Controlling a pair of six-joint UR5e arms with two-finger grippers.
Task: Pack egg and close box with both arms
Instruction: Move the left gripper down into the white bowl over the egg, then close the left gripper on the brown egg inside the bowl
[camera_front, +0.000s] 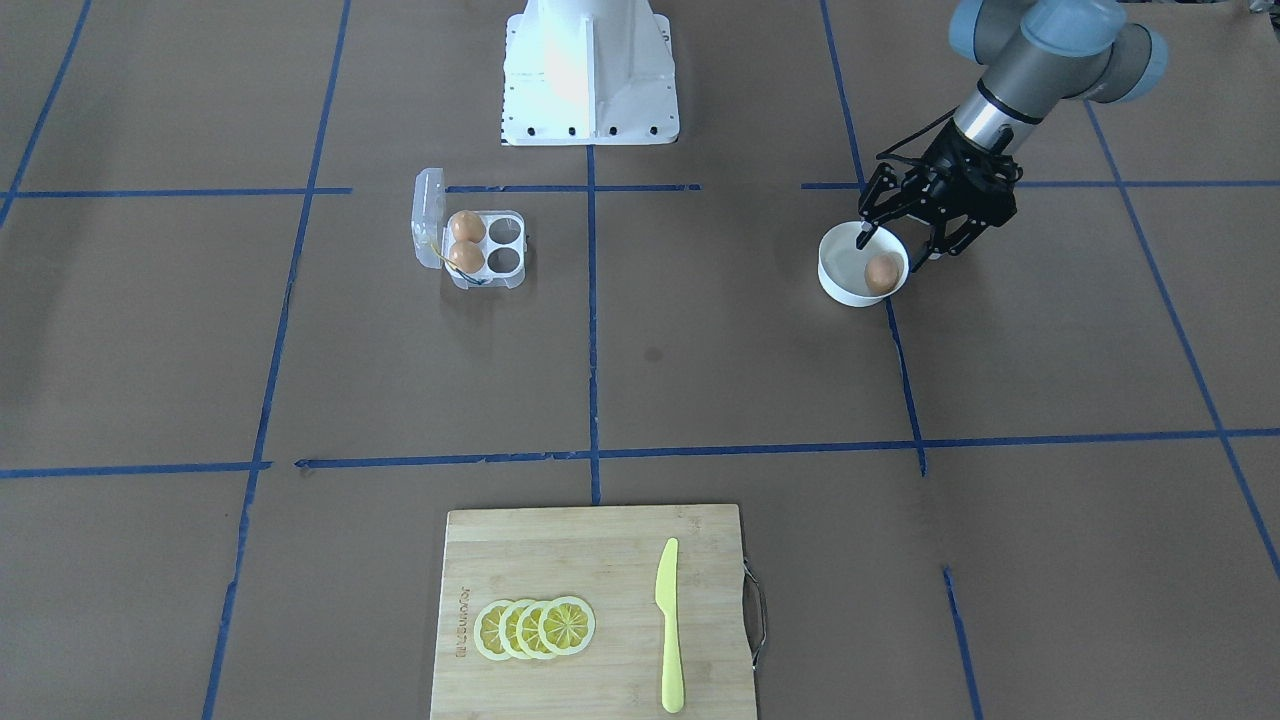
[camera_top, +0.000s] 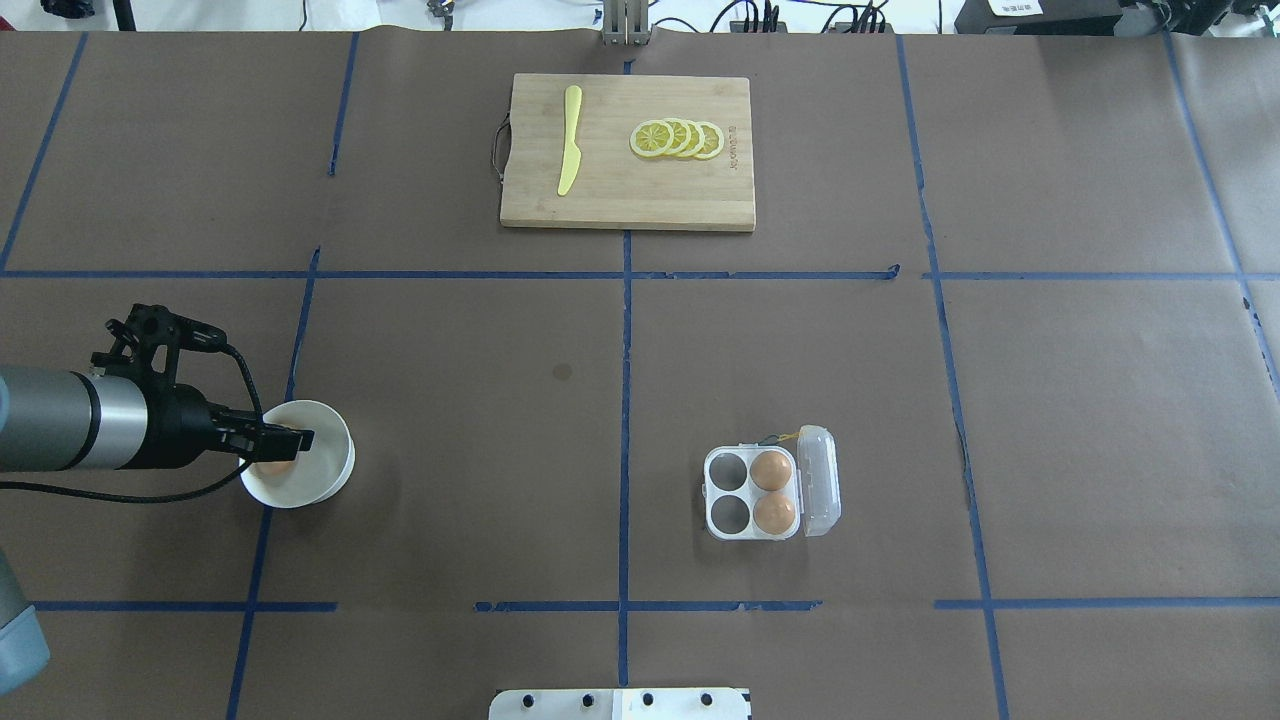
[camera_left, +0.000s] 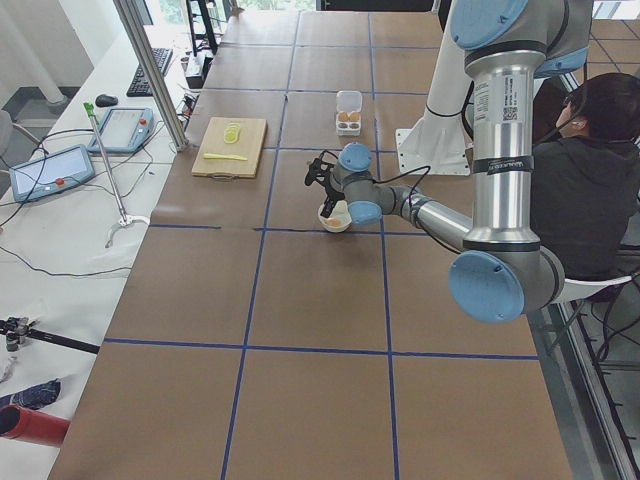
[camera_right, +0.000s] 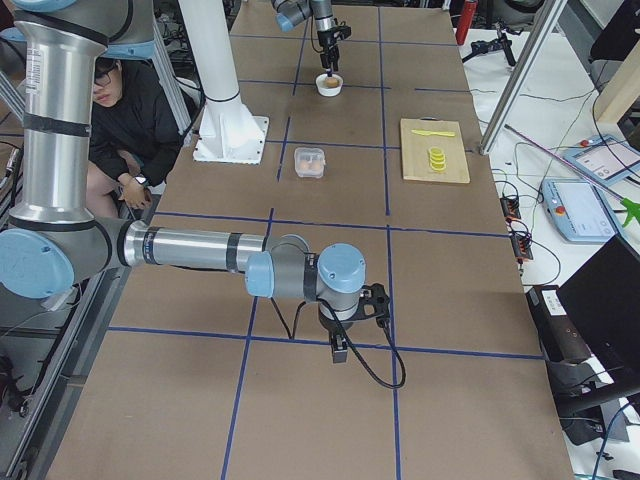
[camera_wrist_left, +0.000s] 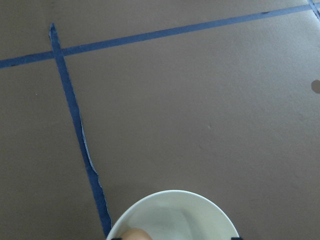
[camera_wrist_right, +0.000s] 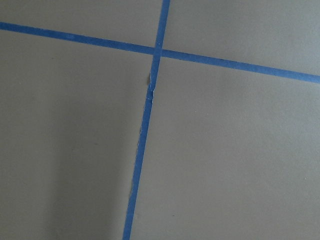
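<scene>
The egg (camera_front: 882, 272) is a tan-brown oval lying in a round white bowl (camera_front: 836, 284) on the table's left side. My left gripper (camera_front: 900, 245) hangs open just over the bowl, one finger inside the rim and the other outside; it holds nothing. From overhead, the left gripper (camera_top: 292, 438) covers part of the egg (camera_top: 272, 467). The box (camera_top: 728, 490), a clear four-cup carton, lies with its lid (camera_top: 818, 478) open and two brown eggs in the cups beside the hinge. My right gripper (camera_right: 340, 345) points down over bare table far from the box; it is empty, but I cannot tell whether it is open or closed.
A bamboo cutting board (camera_top: 600, 190) with lemon slices (camera_top: 678, 139) and a yellow knife (camera_top: 568, 152) lies at the far edge. The white pedestal (camera_front: 590, 80) stands at the robot's side. A seated person (camera_right: 130, 110) is beside the pedestal.
</scene>
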